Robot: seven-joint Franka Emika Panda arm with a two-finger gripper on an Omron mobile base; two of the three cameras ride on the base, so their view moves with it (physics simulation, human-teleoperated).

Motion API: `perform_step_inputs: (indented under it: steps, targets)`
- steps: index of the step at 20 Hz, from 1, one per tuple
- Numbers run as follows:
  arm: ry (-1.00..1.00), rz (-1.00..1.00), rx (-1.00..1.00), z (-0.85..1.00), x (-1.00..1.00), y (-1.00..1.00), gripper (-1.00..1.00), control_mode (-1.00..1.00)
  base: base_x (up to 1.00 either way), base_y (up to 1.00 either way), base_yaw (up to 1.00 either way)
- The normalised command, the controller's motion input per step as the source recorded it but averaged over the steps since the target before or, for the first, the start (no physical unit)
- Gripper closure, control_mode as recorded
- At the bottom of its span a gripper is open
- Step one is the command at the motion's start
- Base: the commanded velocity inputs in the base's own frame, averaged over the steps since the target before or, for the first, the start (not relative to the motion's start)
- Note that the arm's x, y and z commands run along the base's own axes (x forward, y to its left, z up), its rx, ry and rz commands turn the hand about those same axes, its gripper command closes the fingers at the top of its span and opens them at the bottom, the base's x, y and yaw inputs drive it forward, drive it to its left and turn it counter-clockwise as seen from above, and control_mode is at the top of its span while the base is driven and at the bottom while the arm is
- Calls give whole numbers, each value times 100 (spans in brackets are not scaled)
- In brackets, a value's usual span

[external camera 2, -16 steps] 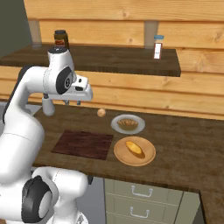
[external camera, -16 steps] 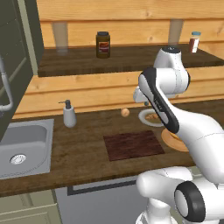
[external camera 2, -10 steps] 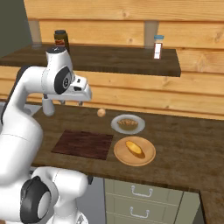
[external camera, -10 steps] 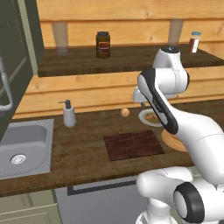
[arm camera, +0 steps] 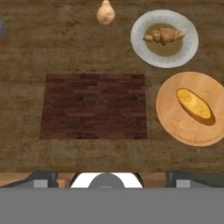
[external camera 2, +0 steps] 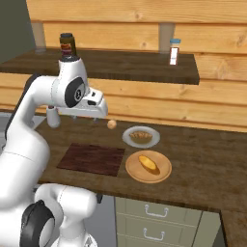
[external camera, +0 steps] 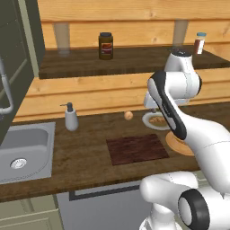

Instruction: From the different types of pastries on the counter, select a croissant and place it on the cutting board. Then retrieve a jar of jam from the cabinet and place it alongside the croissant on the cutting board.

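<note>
Croissant [arm camera: 163, 35], one, ridged and golden-brown, lies on a round white plate [arm camera: 190, 41] at the back of the dark wooden desk [arm camera: 87, 48]. A second pastry, a smooth oval yellow bun [arm camera: 194, 104], rests on a round wooden plate [arm camera: 175, 122] just beside the white one. One rectangular cutting board [arm camera: 94, 106] of dark reddish plank grain lies bare to the left of both plates. One small tan rounded object [arm camera: 105, 13] sits behind the board; its kind cannot be told. On the wooden shelf [external camera: 134, 58] above stand one dark jar of jam [external camera: 105, 45] and one small bottle with a pale cap [external camera: 199, 43]. The left base view adds a steel sink [external camera: 22, 150] and one soap dispenser [external camera: 70, 117]; the right base view adds two drawer handles under the desk. The end effector [arm camera: 109, 178] hangs above the board's near edge, fingertips far apart, holding nothing.
</note>
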Motion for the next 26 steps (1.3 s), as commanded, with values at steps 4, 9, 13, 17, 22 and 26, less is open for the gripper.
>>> perform_step_inputs:
  steps: [4, 9, 13, 17, 22, 26]
  targets:
    - [13, -2, 0, -30, 0, -42, -100, -100, 0, 0, 0]
    - [9, 0, 0, -51, 0, -46, -100, -100, 0, 0, 0]
    - [4, 0, 0, -54, 0, -39, -100, -100, 0, 0, 0]
    - [1, 0, 0, -49, 4, -34, -100, -100, 0, 0, 0]
    - [2, -4, 0, -42, 65, -16, -100, -100, 0, 0, 0]
    - [8, -1, 0, -31, 66, -13, -100, -100, 0, 0, 0]
